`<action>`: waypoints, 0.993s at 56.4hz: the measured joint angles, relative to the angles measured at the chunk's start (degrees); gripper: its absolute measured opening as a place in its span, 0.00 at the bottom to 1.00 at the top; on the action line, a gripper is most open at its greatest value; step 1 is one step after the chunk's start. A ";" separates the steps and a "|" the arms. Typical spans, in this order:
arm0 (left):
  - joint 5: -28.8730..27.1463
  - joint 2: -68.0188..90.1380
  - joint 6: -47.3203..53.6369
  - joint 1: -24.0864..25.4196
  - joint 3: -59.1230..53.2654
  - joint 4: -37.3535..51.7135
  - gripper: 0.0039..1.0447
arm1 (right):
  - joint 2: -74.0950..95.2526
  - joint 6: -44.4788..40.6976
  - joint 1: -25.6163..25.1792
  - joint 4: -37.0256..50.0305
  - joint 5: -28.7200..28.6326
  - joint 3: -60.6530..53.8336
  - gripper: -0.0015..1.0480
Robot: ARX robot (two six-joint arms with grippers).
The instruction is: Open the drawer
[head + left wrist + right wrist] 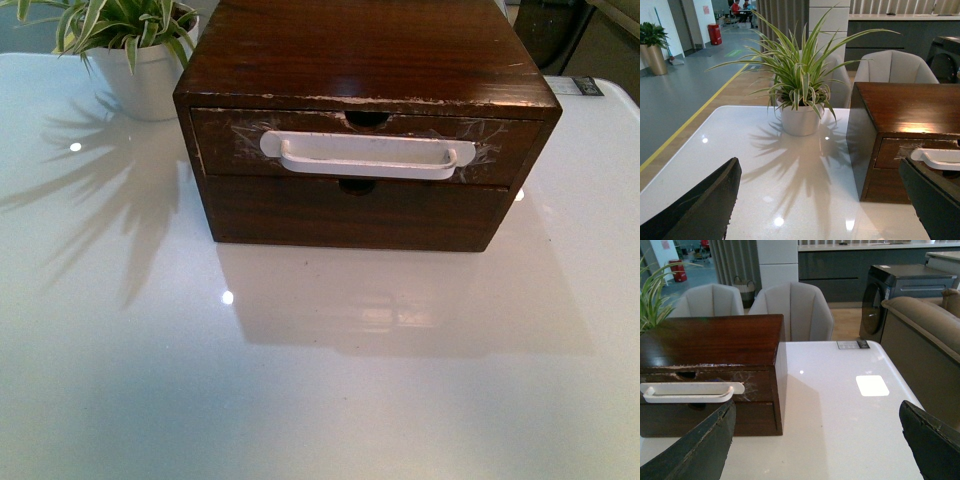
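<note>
A dark-brown wooden box (365, 60) stands at the back middle of the white table (320, 380). Its upper drawer (230, 140) sits flush and closed, with a long white bar handle (368, 155) taped across its front and a semicircular notch above. Below it is a plain drawer front (350, 212) without a handle. Neither arm shows in the front view. My left gripper (822, 202) is open over the table, short of the box's left corner, the handle (937, 158) beside one finger. My right gripper (817, 440) is open to the right of the box (710, 342), handle (690, 391) in sight.
A potted spider plant (135, 45) in a white pot stands at the table's back left, close to the box's left side; its pot (800, 119) shows in the left wrist view. Chairs (790, 307) stand behind the table, a sofa (925, 335) to its right.
</note>
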 joint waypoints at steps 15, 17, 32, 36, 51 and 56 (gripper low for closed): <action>0.00 0.00 0.00 0.00 0.00 0.00 0.92 | 0.00 0.00 0.00 0.00 0.00 0.00 0.91; 0.00 0.00 0.00 0.00 0.00 0.00 0.92 | 0.00 0.00 0.00 0.00 0.00 0.00 0.91; 0.00 0.00 0.00 0.00 0.00 0.00 0.92 | 0.00 0.00 0.00 0.00 0.00 0.00 0.91; 0.00 0.00 0.00 0.00 0.00 0.00 0.92 | 0.00 0.00 0.00 0.00 0.00 0.00 0.91; 11.08 13.11 -11.45 0.98 8.63 -20.87 0.92 | 9.22 3.96 3.56 -10.64 11.67 5.05 0.91; 10.43 18.21 -14.43 -1.90 10.40 -19.17 0.92 | 21.86 1.03 0.94 -6.14 9.62 8.41 0.91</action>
